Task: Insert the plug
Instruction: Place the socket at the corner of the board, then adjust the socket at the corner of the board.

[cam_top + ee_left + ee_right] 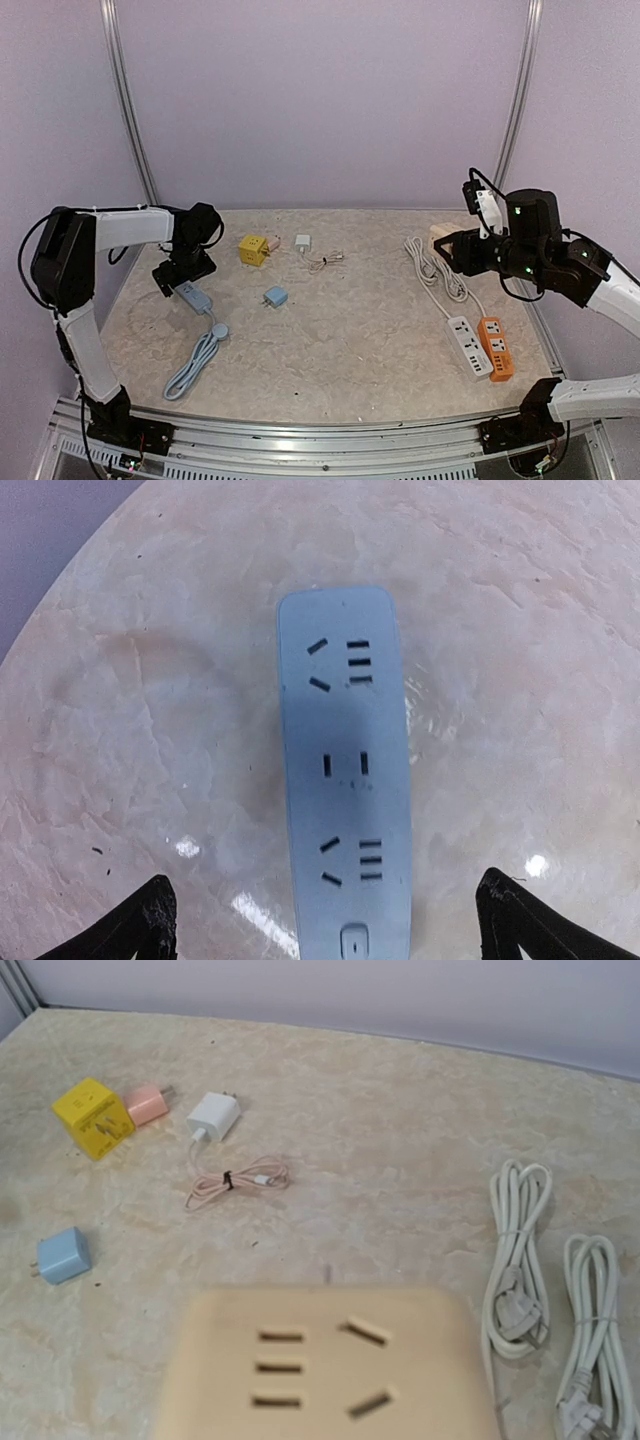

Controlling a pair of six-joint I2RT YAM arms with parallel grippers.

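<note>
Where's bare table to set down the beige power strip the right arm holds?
The widest bare patch of table lies between the blue adapter and the white power strip, down to the near edge. Crowded: the right side, with white cords and the orange power strip; back left, around the yellow cube and white charger; far left, the blue power strip.

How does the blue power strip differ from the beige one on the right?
Colour: the blue power strip is pale blue, the beige power strip is cream. Pose: the blue one lies flat on the table; the beige one appears lifted off it. Grip: the left claw stands open around the blue one without touching, while the right claw seems to hold the beige one. Both show slotted sockets on their faces.
</note>
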